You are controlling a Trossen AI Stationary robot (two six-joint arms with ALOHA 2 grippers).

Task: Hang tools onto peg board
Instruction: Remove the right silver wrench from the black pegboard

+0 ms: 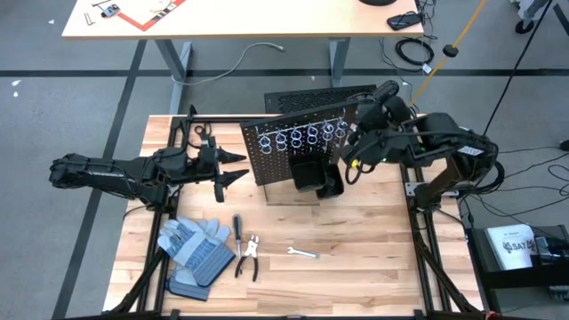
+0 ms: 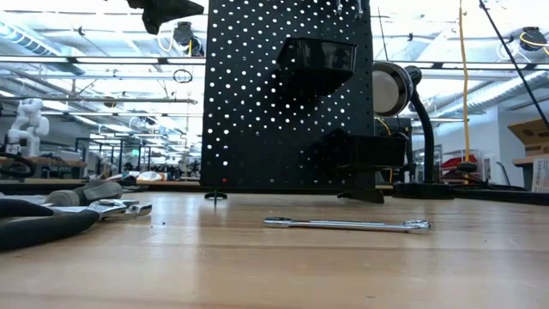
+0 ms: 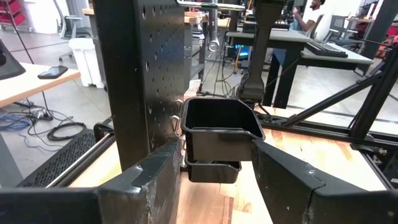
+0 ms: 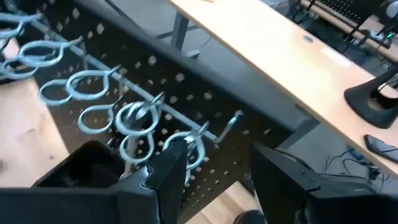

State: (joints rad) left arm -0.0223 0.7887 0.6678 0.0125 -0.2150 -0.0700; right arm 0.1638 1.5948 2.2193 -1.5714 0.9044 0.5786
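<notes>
The black peg board (image 1: 302, 147) stands upright on its feet (image 2: 214, 196) at the table's middle, with a row of silver rings (image 1: 302, 136) and black bins (image 1: 313, 176) on its near face. A screwdriver (image 1: 238, 228), pliers (image 1: 249, 258) and a silver wrench (image 1: 302, 253) lie flat on the near part of the table. My left gripper (image 1: 242, 167) hovers open and level, just left of the board, facing the bins (image 3: 217, 127). My right gripper (image 1: 354, 153) is open above the right end of the ring row (image 4: 93, 115), slanting down, with nothing between its fingers.
Grey-and-blue work gloves (image 1: 196, 249) lie at the near left beside the tools. A desk lamp (image 2: 395, 90) stands behind the board's right side. A long desk (image 1: 240, 18) stands beyond the table's far edge. Bare wood lies around the wrench (image 2: 347, 225).
</notes>
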